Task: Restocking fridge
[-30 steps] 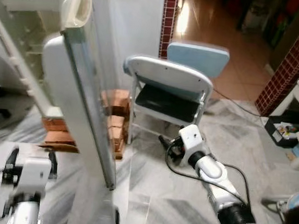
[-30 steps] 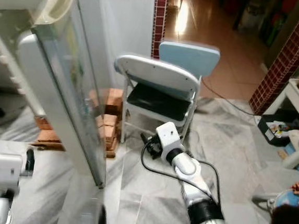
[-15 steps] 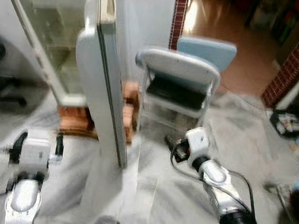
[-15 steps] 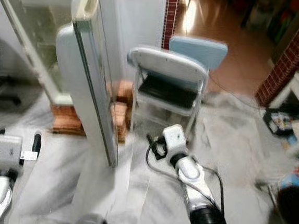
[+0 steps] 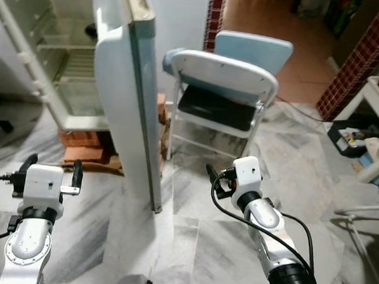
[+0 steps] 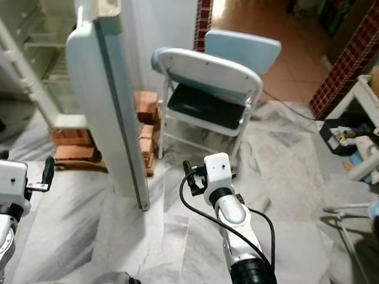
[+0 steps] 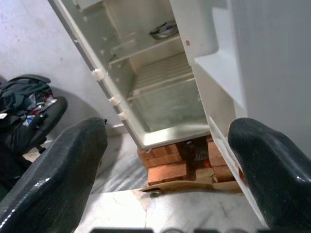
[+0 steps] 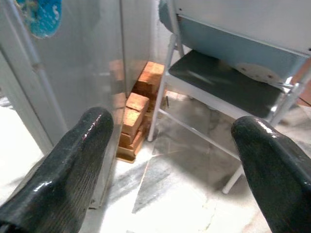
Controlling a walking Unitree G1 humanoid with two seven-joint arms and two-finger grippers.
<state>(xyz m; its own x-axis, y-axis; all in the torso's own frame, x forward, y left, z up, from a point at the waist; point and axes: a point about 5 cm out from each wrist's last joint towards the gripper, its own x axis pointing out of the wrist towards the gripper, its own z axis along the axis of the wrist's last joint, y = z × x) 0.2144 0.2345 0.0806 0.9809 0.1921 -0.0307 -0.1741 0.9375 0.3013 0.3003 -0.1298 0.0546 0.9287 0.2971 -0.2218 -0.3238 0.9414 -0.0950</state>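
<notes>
Fridge (image 5: 63, 64) is the landmark for you: a pale, narrow one standing on stacks of red bricks (image 5: 82, 152), which lift it clear of the marble floor (image 5: 194, 235). Its door (image 5: 131, 90) swings wide open toward you, edge-on, so the cabinet lies beyond and to the left of that door. Through the left wrist view you see wire shelves inside and a small metal bowl (image 7: 164, 30) on an upper one; the lower shelves look bare, though the whole interior is not visible, so you cannot judge how far restocking has got.

Left gripper (image 7: 165, 145) hovers low on the fridge's open side, its two black fingers spread wide with nothing between them — aimed straight into the cabinet, as if lined up for reaching in. Right gripper (image 8: 170, 145) hangs on the far side of the door from the cabinet, fingers likewise wide apart and empty, pointing at the bricks and at a white folding chair (image 5: 220, 91) with a dark seat that stands just beside the door.

Neither gripper carries goods — a cluttered white rack (image 5: 377, 125) stands well to the right of the fridge, its contents too small to name.
</notes>
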